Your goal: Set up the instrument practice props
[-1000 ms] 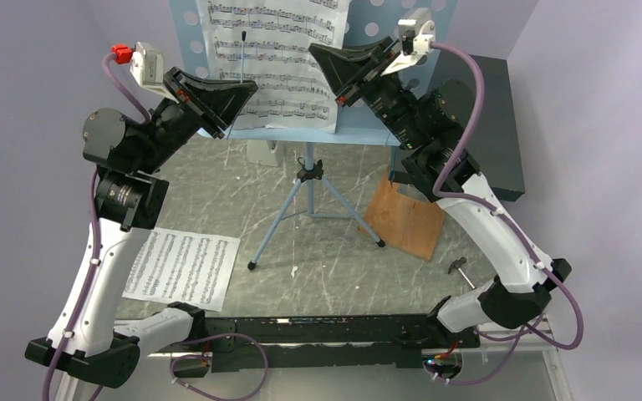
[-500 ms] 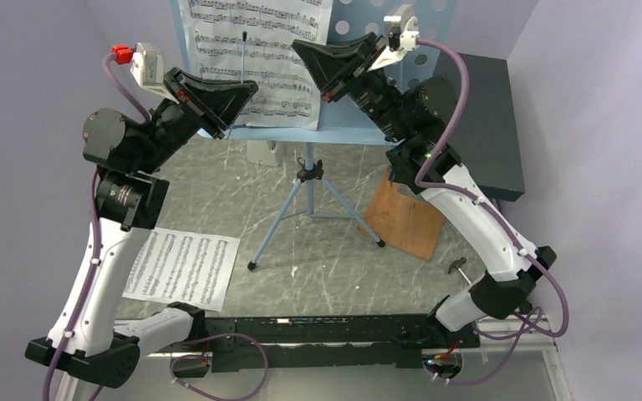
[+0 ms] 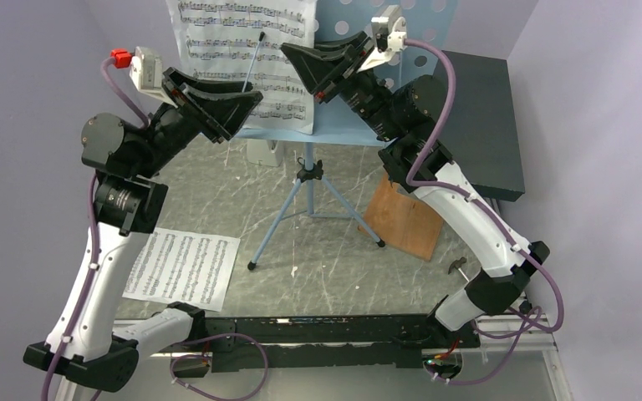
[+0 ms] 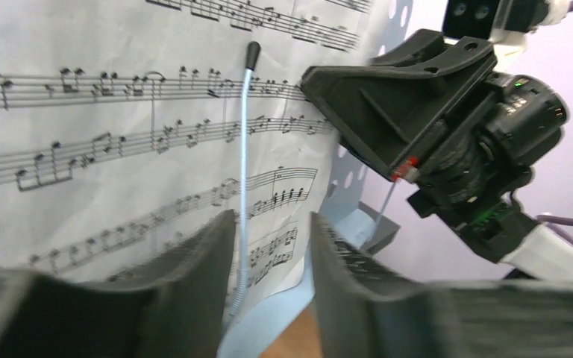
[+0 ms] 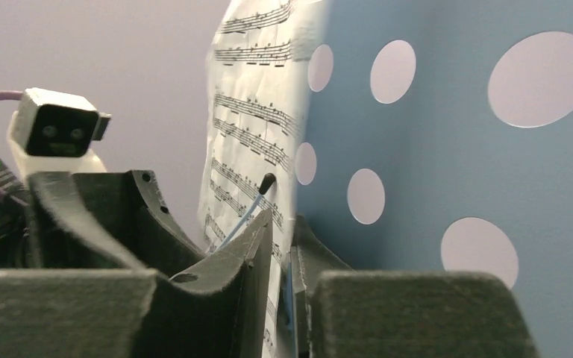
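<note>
The light blue perforated music stand [image 3: 359,125] stands on tripod legs at the back centre. A white sheet-music page [image 3: 217,42] rests on its desk, also seen in the left wrist view [image 4: 82,149] and the right wrist view [image 5: 257,112]. My right gripper [image 3: 288,54] is slightly open and opening at that page's right edge [image 5: 283,253]. My left gripper [image 3: 247,96] is open at the page's lower corner [image 4: 272,246], its fingers either side of the stand's thin page-holder wire [image 4: 245,149]. A second page [image 3: 182,267] lies flat on the table at the near left. The small grey-white metronome [image 3: 263,152] is partly hidden behind the stand.
A big dark box [image 3: 489,125] sits at the right beside a wooden board [image 3: 405,219]. A small hammer [image 3: 458,266] lies near the right arm's base. The tripod legs [image 3: 280,221] spread over the middle of the table. Purple walls close in on both sides.
My right gripper has moved left along the stand and the page has slid left with it. The page-holder wire has tilted to the right. The left gripper shifted slightly.
</note>
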Available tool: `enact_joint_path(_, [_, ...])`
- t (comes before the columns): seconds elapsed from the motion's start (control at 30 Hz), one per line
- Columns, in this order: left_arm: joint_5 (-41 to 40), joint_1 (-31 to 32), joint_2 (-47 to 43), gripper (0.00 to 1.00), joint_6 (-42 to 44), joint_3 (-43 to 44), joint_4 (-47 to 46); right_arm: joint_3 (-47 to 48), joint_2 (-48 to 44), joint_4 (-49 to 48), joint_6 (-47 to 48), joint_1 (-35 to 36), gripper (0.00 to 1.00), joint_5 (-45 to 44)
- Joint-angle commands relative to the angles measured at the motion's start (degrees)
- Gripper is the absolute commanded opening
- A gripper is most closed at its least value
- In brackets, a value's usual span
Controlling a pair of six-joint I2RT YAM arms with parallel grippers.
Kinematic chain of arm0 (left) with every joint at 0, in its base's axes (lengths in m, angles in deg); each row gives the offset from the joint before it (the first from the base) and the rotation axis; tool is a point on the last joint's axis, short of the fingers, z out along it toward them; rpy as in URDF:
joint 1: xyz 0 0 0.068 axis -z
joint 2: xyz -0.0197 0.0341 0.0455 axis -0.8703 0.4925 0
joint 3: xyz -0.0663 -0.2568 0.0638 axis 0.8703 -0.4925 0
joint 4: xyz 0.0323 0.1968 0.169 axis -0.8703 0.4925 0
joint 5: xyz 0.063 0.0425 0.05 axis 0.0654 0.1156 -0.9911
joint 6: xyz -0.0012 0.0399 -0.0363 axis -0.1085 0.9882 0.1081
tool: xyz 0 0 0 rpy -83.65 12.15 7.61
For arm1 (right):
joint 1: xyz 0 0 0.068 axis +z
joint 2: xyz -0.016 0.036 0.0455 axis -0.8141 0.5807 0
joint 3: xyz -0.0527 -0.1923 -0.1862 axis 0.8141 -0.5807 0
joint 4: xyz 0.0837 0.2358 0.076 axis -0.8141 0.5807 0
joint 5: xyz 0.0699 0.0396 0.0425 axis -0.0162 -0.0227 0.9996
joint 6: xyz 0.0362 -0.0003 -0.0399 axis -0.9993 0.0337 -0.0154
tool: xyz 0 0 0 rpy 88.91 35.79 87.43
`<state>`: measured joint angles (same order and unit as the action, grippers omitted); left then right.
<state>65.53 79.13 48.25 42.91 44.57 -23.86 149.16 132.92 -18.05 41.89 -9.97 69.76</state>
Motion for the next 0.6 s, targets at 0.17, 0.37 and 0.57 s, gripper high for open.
enact_joint_path(0.17, [-2.46,0.26,-6.06,0.89,-0.82,0.52,4.74,2.32,-3.94,5.08,0.7,0.18,0.41,-5.69])
enact_joint_path(0.37, [-6.99,0.26,-11.67,0.98,1.74,1.32,16.3,-0.71,-10.95,13.42,2.52,0.29,0.58,-6.65])
enact_joint_path(0.57, [-13.35,0.26,-20.2,0.98,1.94,-3.52,30.51,-12.54,-20.23,17.37,3.97,0.41,0.67,-1.28])
